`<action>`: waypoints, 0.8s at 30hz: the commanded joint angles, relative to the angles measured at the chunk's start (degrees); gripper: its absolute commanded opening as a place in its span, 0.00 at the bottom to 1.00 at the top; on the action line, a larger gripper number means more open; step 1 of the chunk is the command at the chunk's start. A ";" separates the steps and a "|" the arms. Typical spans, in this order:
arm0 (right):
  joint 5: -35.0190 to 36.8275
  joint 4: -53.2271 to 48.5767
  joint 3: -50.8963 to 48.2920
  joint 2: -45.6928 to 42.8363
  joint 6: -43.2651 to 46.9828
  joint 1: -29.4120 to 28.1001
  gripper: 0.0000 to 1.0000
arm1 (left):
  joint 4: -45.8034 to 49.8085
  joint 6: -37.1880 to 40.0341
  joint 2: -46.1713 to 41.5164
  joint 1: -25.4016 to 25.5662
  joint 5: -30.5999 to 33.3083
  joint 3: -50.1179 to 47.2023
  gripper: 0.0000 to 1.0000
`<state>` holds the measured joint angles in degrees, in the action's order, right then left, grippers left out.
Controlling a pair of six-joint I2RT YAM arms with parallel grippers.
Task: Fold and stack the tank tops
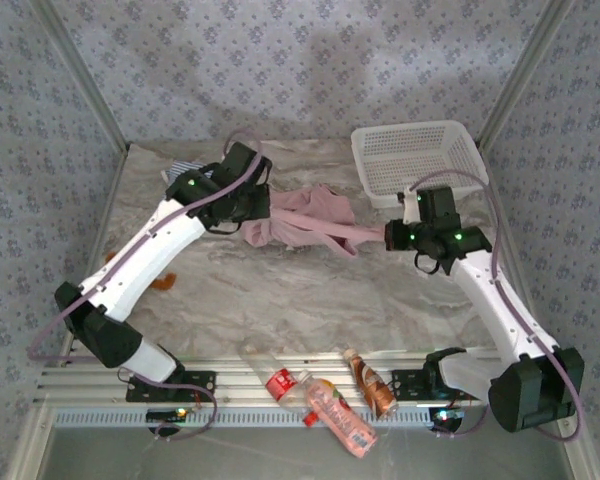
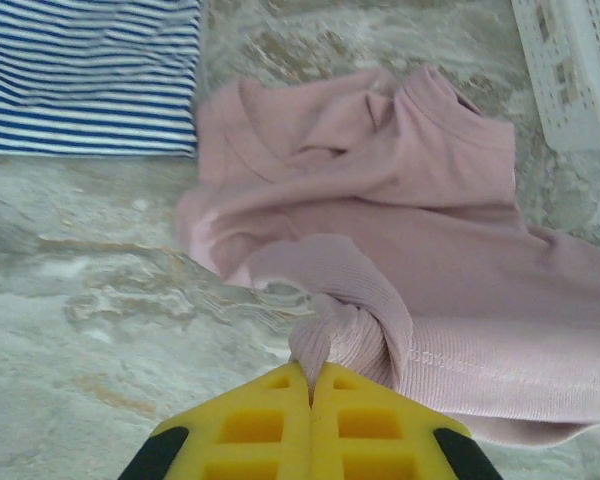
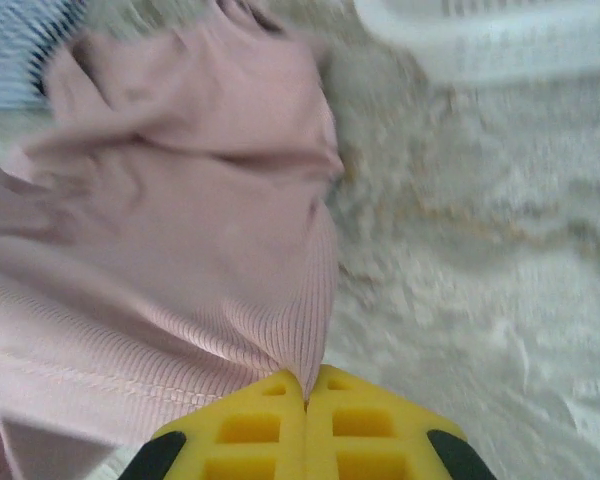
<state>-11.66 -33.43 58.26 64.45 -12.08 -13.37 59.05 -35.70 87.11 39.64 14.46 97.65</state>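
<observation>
Pink ribbed cloth is what both grippers pinch. We see the dusty pink tank top (image 1: pixel 305 218) lying crumpled toward the far edge of the table (image 1: pixel 280 300), drawn out between the two arms. The left gripper (image 2: pixel 310 378) has its yellow fingers pressed together on a bunched fold of that top. The right gripper (image 3: pixel 305 385) is likewise clamped on the hemmed edge at the opposite side. The striped tank top (image 2: pixel 90 75) lies flat near the far left corner, just beside the pink one; from above, the left arm hides part of it. The white lattice basket (image 1: pixel 415 155) sits at the far right corner, near the right gripper. Three bottles (image 1: pixel 340 420) lie along the near edge between the arm bases, well apart from both tops. A small brown thing (image 1: pixel 163 281) peeks out beside the left arm near the left edge; we cannot tell what it is.
</observation>
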 commanded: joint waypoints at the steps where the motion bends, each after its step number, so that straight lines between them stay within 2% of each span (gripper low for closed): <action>1: -2.04 5.52 5.71 -1.97 0.18 0.14 0.02 | 2.94 0.07 -2.32 -0.16 6.57 4.92 0.00; 8: -5.01 10.31 18.49 -1.37 0.13 -0.32 0.02 | 3.58 3.07 -4.90 -2.12 11.75 17.63 0.00; 14: -5.56 12.24 28.11 3.33 1.19 -1.61 0.02 | 0.38 4.84 -5.28 -3.49 13.14 20.74 0.00; 19: -5.68 12.94 32.40 7.77 2.40 -1.73 0.02 | -0.37 2.19 -4.58 -7.06 6.33 19.27 0.00; 24: -5.90 12.34 31.52 10.91 1.27 -2.58 0.02 | -4.27 -4.52 -7.00 -7.23 -2.37 4.50 0.00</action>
<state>-16.99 -21.63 89.08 74.48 -10.96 -15.27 56.45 -35.90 80.86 32.58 18.33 108.60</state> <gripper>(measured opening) 0.066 0.037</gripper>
